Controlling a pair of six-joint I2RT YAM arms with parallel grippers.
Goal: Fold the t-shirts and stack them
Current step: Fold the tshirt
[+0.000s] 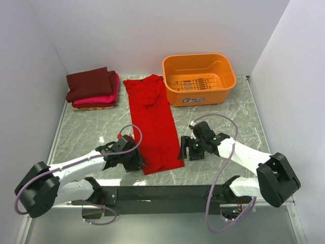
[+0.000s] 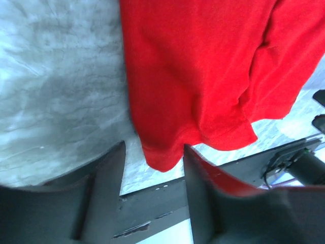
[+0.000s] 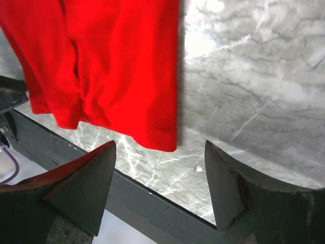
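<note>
The bright red cloth t-shirt point(image 1: 152, 122) lies as a long folded strip down the middle of the grey marble table point(image 1: 91, 132). The left gripper point(image 1: 138, 161) has its fingers point(image 2: 101, 193) partly apart around the shirt's near-left corner. The right gripper point(image 1: 184, 149) has its fingers point(image 3: 86, 188) spread wide just beside the near-right corner. At the far left, a folded dark maroon t-shirt point(image 1: 90, 83) lies on a hot pink t-shirt point(image 1: 101, 99).

The only marking to be seen is a small pale sticker with blue print point(image 1: 194, 100) on the near outer wall of the orange plastic basket with a slotted floor point(image 1: 223, 92). Its characters are too small and blurred to make out, so no text, brand or number can be read.
</note>
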